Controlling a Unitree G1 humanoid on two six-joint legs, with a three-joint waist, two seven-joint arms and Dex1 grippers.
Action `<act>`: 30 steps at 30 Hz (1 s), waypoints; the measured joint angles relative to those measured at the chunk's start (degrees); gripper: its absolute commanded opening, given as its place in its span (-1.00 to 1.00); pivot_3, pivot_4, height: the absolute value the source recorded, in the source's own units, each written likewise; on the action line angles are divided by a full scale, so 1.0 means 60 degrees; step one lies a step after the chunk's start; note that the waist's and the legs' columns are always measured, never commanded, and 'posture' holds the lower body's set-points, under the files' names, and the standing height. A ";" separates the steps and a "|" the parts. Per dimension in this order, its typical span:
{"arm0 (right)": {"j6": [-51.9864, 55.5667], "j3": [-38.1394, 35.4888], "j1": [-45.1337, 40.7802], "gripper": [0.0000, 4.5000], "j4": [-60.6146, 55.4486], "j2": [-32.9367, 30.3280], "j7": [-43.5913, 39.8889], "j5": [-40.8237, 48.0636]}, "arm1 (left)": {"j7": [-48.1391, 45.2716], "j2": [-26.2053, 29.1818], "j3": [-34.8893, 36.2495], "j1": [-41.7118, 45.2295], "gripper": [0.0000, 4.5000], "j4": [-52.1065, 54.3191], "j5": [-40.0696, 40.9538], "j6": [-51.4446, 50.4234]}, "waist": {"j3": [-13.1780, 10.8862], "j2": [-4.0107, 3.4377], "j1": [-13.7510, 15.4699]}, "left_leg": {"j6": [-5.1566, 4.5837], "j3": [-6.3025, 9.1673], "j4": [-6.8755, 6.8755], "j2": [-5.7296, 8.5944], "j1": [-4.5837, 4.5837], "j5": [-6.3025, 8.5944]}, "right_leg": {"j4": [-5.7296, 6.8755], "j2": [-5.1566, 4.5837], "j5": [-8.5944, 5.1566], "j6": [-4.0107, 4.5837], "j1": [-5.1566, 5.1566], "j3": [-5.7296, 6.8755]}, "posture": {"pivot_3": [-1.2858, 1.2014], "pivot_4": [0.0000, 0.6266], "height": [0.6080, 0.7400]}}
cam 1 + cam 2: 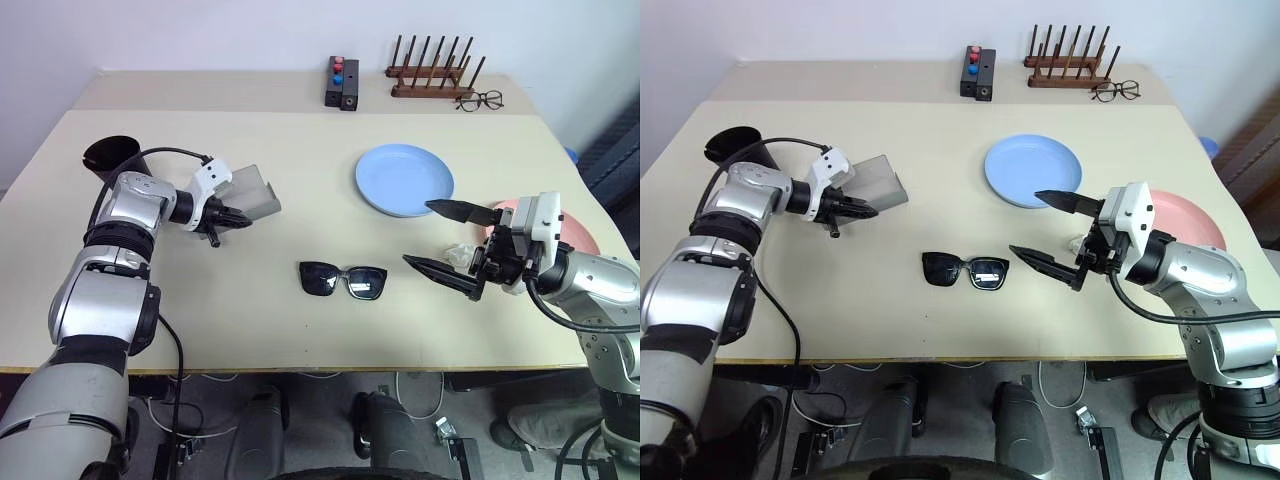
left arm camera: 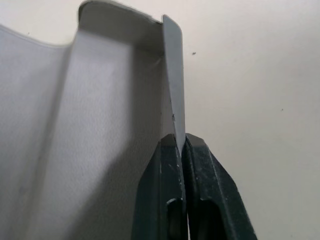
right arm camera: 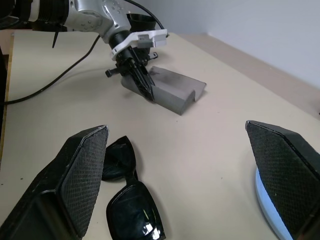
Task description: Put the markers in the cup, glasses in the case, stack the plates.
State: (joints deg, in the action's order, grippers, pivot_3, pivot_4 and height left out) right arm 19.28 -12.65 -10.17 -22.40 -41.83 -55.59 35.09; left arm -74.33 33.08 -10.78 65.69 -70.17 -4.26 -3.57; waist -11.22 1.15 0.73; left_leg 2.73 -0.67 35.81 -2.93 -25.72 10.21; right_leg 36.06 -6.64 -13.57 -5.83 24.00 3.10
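Lying nearest the bench (image 1: 300, 340) front edge, the black sunglasses (image 1: 343, 281) rest lenses forward, between the two arms. The right end effector (image 1: 440, 238) hovers just right of them, fingers spread wide, holding nothing; a small pale object behind its fingers is too hidden to identify. The pink plate (image 1: 1188, 222) is largely covered by the right arm. Farther back, the left end effector (image 1: 243, 217) is pressed together, pinching one thin edge of the grey glasses case (image 1: 255, 192), which stands open on the bench. The black cup (image 1: 112, 154) sits behind the left arm, partly occluded. The light blue plate (image 1: 403, 180) lies unobstructed. At the far edge stand a black block (image 1: 342, 82), a wooden rack (image 1: 430, 72) and clear-lens spectacles (image 1: 480, 100).
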 measured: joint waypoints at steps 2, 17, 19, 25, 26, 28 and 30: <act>0.0000 0.0000 -0.0001 1.00 0.0004 0.0000 0.0000 -0.0001 | -0.0266 0.0000 0.0173 0.0002 -0.96 0.0012 0.0094 -0.0162 | 0.0000 0.0000 0.0000 | 0.0000 0.0000 0.0002 0.0000 -0.0003 0.0000 | 0.0000 0.0000 0.0000 0.0000 0.0000 0.0000 | 0.03 -0.52 1.00; -0.0163 -0.0523 0.0584 1.00 0.0038 -0.0542 -0.1341 0.0413 | -0.2989 0.4122 -0.2597 -0.2948 -0.96 0.8689 0.4117 -0.3231 | -0.0005 -0.0011 -0.0167 | -0.0002 0.0005 -0.0004 -0.0008 0.0010 0.0001 | 0.0013 0.0004 -0.0007 0.0004 0.0000 -0.0011 | 0.03 -0.52 1.00; -0.0171 -0.0665 0.0575 1.00 0.0046 -0.0625 -0.1467 0.0511 | -0.2994 0.4469 -0.2659 -0.3255 -0.96 0.9528 0.4528 -0.3471 | -0.0005 -0.0011 -0.0168 | 0.0000 0.0006 0.0018 -0.0008 0.0008 0.0003 | 0.0005 -0.0002 -0.0007 0.0004 -0.0009 -0.0010 | 0.03 -0.52 1.00; 0.0208 -0.0781 0.0504 1.00 0.0014 -0.0669 -0.1313 0.1152 | -0.2986 0.4663 -0.2348 -0.4581 -0.96 1.1130 0.4672 -0.3764 | -0.0005 -0.0012 -0.0176 | -0.0002 0.0004 0.0011 -0.0006 0.0007 0.0003 | 0.0002 -0.0006 -0.0002 0.0012 -0.0006 -0.0009 | 0.03 -0.52 1.00; 0.0294 -0.0812 0.0487 1.00 0.0007 -0.0666 -0.1238 0.1287 | -0.2980 0.4664 -0.2341 -0.4799 -0.96 1.1261 0.4578 -0.3729 | -0.0006 -0.0012 -0.0177 | -0.0002 0.0004 0.0010 -0.0006 0.0003 0.0003 | 0.0004 -0.0006 -0.0002 0.0012 0.0000 -0.0009 | 0.03 -0.52 1.00; 0.0440 -0.0911 0.0477 1.00 -0.0023 -0.0651 -0.1082 0.1554 | -0.2908 0.4658 -0.2279 -0.5062 -0.96 1.1433 0.4458 -0.3743 | -0.0006 -0.0012 -0.0175 | -0.0002 0.0004 0.0012 -0.0007 -0.0004 0.0003 | 0.0008 -0.0003 -0.0002 0.0012 0.0007 -0.0009 | 0.03 -0.52 1.00; 0.0519 -0.0978 0.0461 1.00 -0.0085 -0.0651 -0.0984 0.1725 | -0.2761 0.4658 -0.2057 -0.5257 -0.96 1.1654 0.4371 -0.3827 | -0.0005 -0.0012 -0.0171 | -0.0002 0.0004 0.0016 -0.0006 -0.0004 0.0003 | 0.0007 -0.0004 -0.0002 0.0010 0.0005 -0.0009 | 0.03 -0.52 1.00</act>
State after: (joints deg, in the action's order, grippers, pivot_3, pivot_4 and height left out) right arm 22.39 -18.52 -7.40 -22.90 -45.74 -61.50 45.44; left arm -90.90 61.02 -23.12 34.15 -0.24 21.96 -26.53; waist -11.26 1.08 -0.29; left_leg 2.72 -0.64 35.91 -2.97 -25.75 10.23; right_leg 36.10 -6.67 -13.58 -5.77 24.03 3.05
